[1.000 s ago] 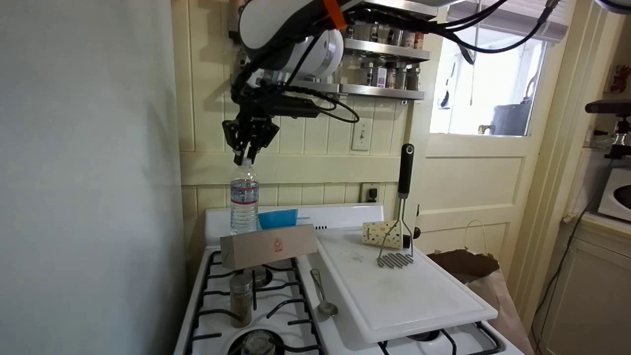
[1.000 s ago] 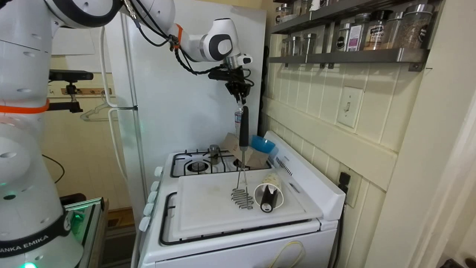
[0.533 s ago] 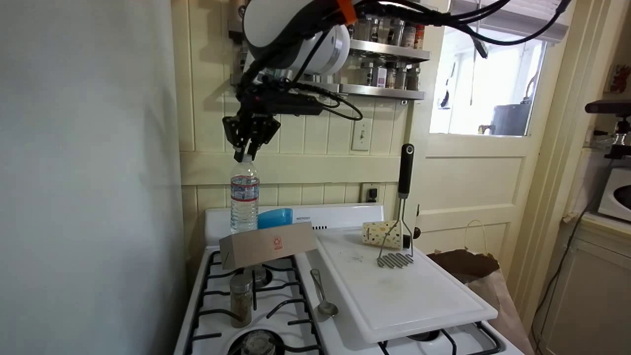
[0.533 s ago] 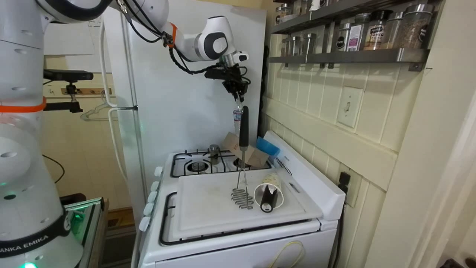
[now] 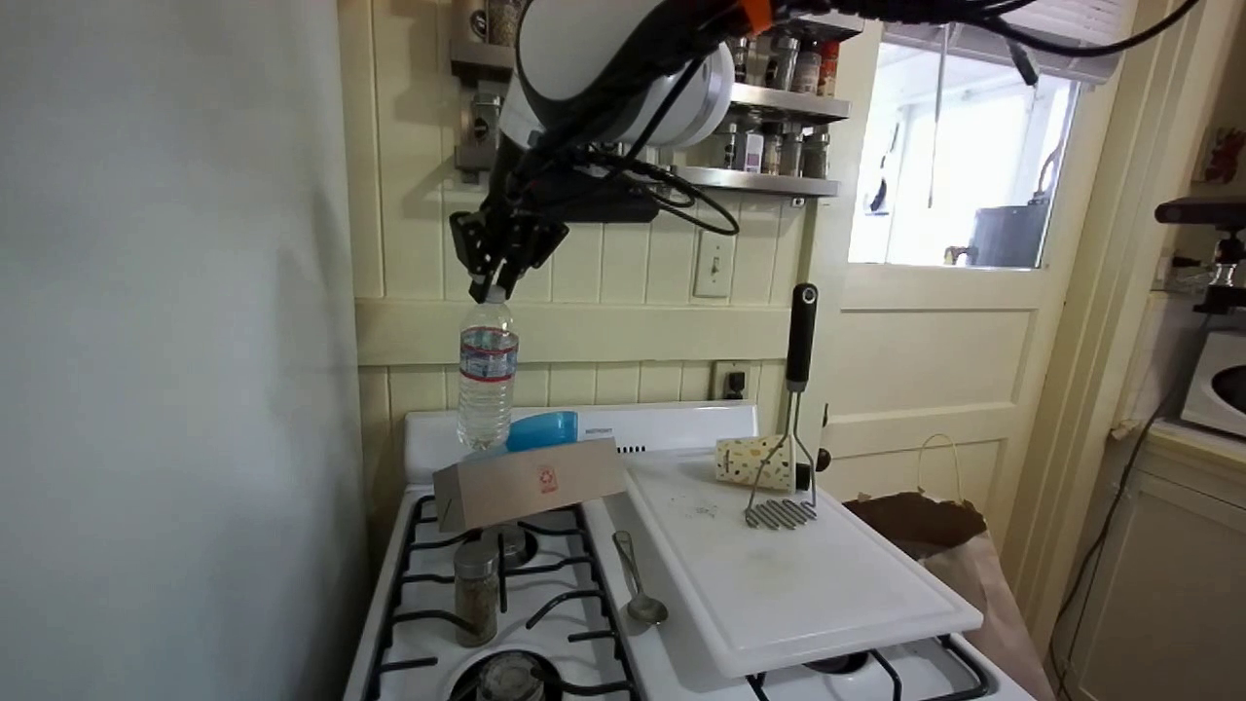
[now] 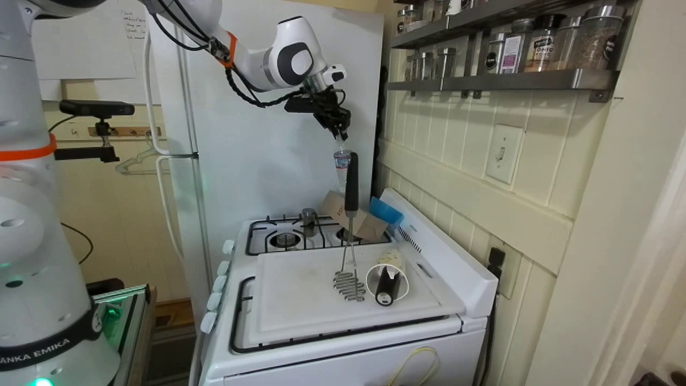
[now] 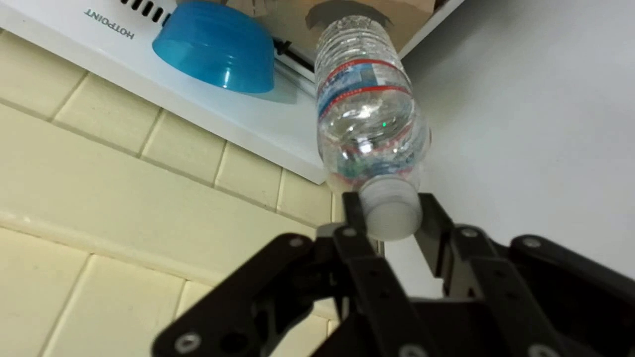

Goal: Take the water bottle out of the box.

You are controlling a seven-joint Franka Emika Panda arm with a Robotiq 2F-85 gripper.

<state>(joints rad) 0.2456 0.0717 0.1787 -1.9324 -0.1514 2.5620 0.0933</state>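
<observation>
The jaws pinch the cap (image 7: pixel 394 214) of the water bottle (image 5: pixel 487 365), which hangs slightly tilted above the box (image 5: pixel 540 484), its base near the box's upper edge; whether they touch I cannot tell. The box's inside is hidden in both exterior views. In an exterior view a tipped blue bowl (image 5: pixel 545 431) is behind the box, a lidded jar (image 5: pixel 476 596) holding something brownish stands in front of it, and a speckled cup (image 5: pixel 740 461) lies to its right; a black object (image 6: pixel 385 296) sits in the cup's mouth.

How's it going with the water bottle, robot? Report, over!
End effector clamped on water bottle. Hanging seemingly just above box. Blue bowl nearby, probably not in the way.
</observation>
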